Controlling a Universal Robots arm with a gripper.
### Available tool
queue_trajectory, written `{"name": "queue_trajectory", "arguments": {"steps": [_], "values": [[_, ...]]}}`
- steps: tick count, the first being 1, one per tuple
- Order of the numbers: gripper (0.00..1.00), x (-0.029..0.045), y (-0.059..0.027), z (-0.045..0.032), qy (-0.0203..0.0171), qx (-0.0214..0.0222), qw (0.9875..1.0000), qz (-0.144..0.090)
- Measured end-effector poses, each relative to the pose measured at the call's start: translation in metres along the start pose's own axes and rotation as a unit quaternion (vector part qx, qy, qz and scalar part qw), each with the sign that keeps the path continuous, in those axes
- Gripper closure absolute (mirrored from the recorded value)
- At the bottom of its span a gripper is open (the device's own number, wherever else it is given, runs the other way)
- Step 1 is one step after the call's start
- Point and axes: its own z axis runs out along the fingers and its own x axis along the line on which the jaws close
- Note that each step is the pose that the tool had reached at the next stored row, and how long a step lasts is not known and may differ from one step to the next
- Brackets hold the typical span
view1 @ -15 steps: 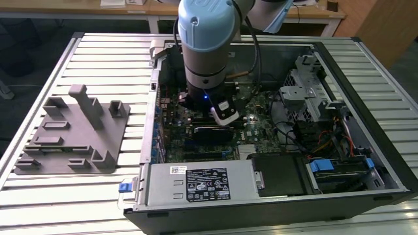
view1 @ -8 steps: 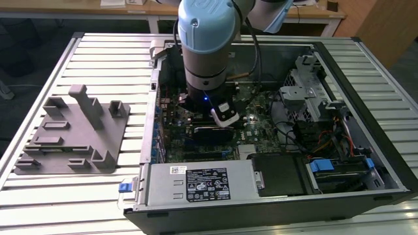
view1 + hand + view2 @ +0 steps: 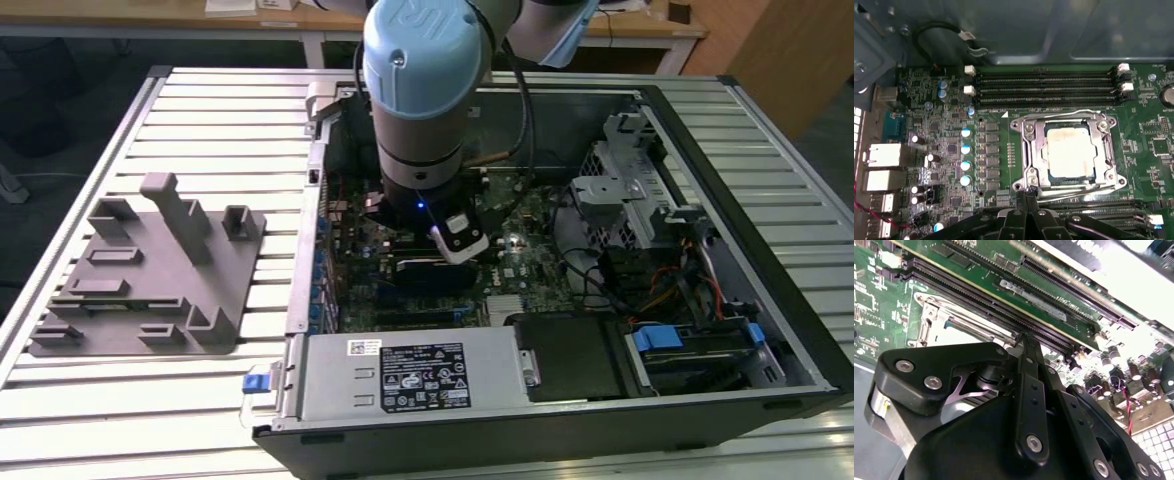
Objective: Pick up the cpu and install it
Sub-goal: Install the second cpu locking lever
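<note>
Starting at our end effector [image 3: 1027,196], we see its two slim fingers pressed together to a single narrow tip with nothing pinched between them; in the first wrist view that tip rests at, or just above, the near corner of the socket frame [image 3: 1030,150], though we cannot tell whether it actually touches. We judge the fingers are held closed because a thin point suits poking or nudging a latch wire better than a spread grip would. The second wrist view shows the same closed fingers [image 3: 1029,360] ending beside the long black memory slots [image 3: 1004,305]. Just beyond the tip, the cpu [image 3: 1070,152] already lies flat inside the socket, pale metal top up, framed on all sides by the silver bracket, so seating looks done and the clamping is what we judge remains. The chip is square, so it has no real long axis; its edges run parallel to the socket frame and to the memory slots on either side. Further out, the green board [image 3: 934,130] sits inside the open case [image 3: 747,330], with the arm [image 3: 420,90] reaching straight down into it, likely to clear the case walls. Beside the case on the slatted desk [image 3: 160,400] stands the grey fixture [image 3: 147,270].
</note>
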Motion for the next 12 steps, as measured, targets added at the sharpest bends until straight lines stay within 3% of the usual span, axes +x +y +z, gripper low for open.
{"name": "queue_trajectory", "arguments": {"steps": [7,12], "values": [[0.89,0.0015,-0.0014,0.0024,-0.0025,-0.0111,0.9999,0.0],[0.89,0.0043,-0.0022,0.0047,-0.0049,-0.0217,0.9998,-0.001]]}}
